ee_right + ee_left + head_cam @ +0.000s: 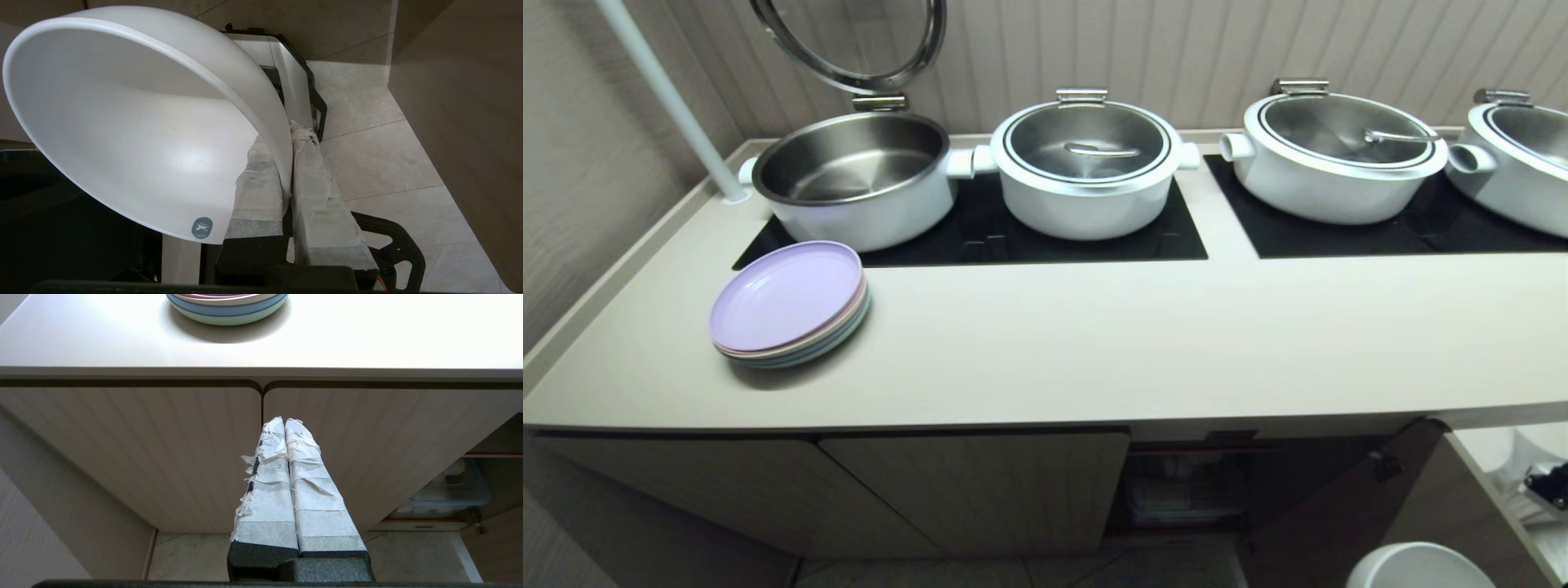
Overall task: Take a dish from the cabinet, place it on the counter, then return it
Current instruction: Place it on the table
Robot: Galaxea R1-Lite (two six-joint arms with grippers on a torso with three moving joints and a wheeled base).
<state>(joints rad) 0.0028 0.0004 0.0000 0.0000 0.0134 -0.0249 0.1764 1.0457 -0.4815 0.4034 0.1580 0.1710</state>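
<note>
My right gripper (282,136) is shut on the rim of the dish (135,122), a deep white bowl tilted on its side, with one taped finger inside and one outside. This happens low over the tiled floor, in front of the cabinet. In the head view only the dish's rim (1417,567) shows, at the lower right, below the counter (1094,343). The cabinet (980,482) has its right compartment (1184,482) open, with a clear bin of white dishes (449,490) inside. My left gripper (284,421) hangs shut and empty before the closed fluted doors.
A stack of pastel plates (788,304) sits on the counter's left. Several white pots (1086,163) stand on black cooktop panels; the leftmost pot (854,175) has its lid raised. The open cabinet door (1347,498) swings out at the right. A white pole (670,98) rises at the back left.
</note>
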